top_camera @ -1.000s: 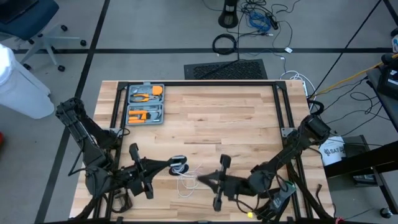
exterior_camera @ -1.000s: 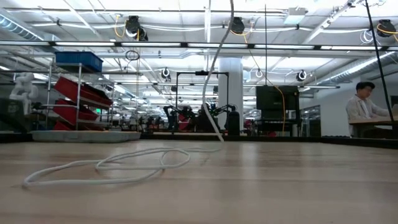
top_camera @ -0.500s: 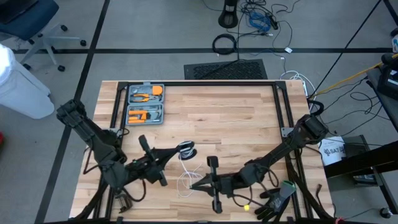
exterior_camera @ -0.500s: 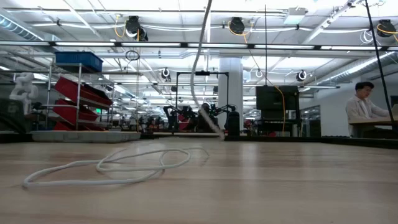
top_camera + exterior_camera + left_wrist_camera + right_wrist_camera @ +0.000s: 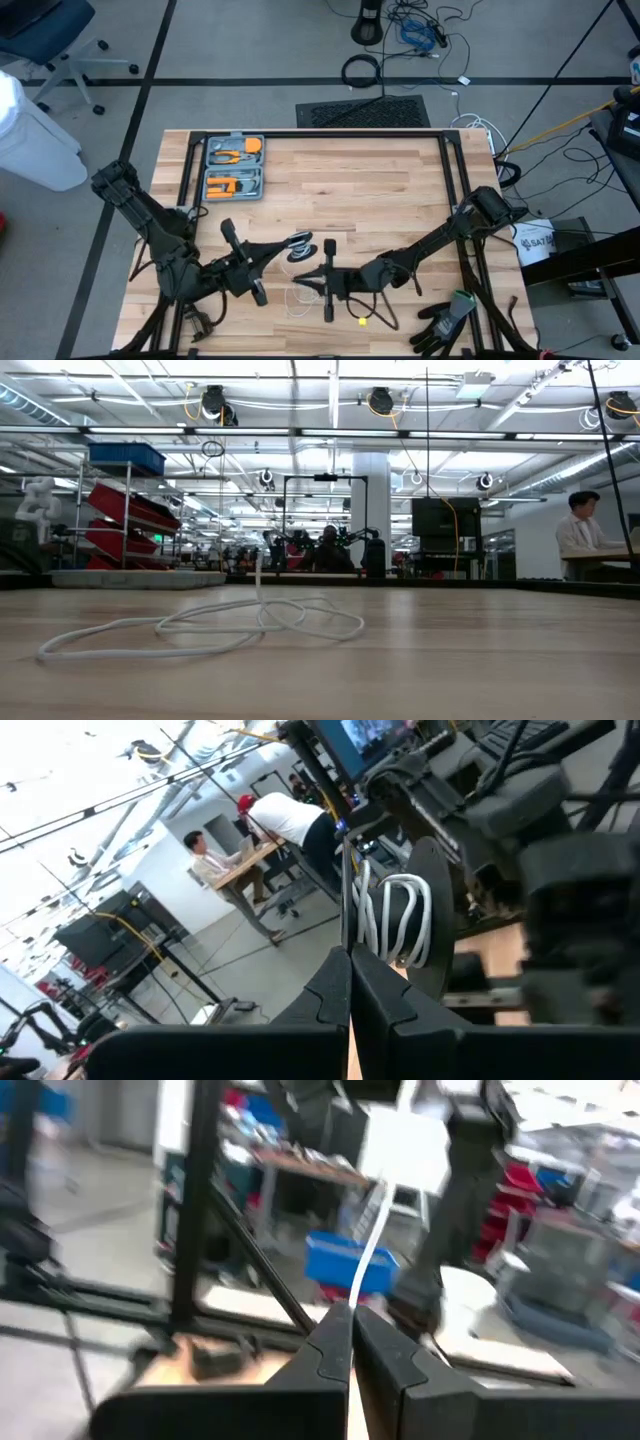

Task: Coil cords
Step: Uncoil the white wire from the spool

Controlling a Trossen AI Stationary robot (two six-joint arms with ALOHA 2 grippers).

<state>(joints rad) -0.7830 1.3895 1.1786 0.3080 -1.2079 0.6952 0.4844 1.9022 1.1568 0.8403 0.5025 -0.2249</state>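
Observation:
A thin white cord (image 5: 200, 630) lies in loose loops on the wooden table (image 5: 380, 190), near its front edge (image 5: 300, 298). One strand (image 5: 258, 575) rises from the loops. The small round black-and-silver reel (image 5: 299, 245), with white cord wound on it (image 5: 395, 915), is lifted above the table. My left gripper (image 5: 283, 250) is shut on it from the table's left. My right gripper (image 5: 305, 282) reaches in from the right, just nearer than the reel, and is shut on the cord. My left gripper pinches the reel by the thin edge of one disc (image 5: 345, 905) between its two shut fingers. The fingers come in about level from the table's left. The reel is lifted clear of the table, and its wound cord shows beside the fingertips. My right gripper pinches a single strand of the white cord (image 5: 365, 1270) between its shut fingertips, reaching about level from the table's right. The strand runs on past the fingertips. Loose loops lie on the table below.
A grey tool case (image 5: 233, 167) with orange tools sits at the table's far left. Black frame rails run along the left (image 5: 190, 175) and right (image 5: 455, 180) sides. A dark glove (image 5: 445, 322) lies near the front right, and a small yellow thing (image 5: 362, 321) hangs on my right arm's cable.
My right gripper has gone toward the table's left edge and down with the cord. The strand that rose high now stands lower, and more cord lies looped on the table. My left gripper has carried the reel a little toward the far edge.

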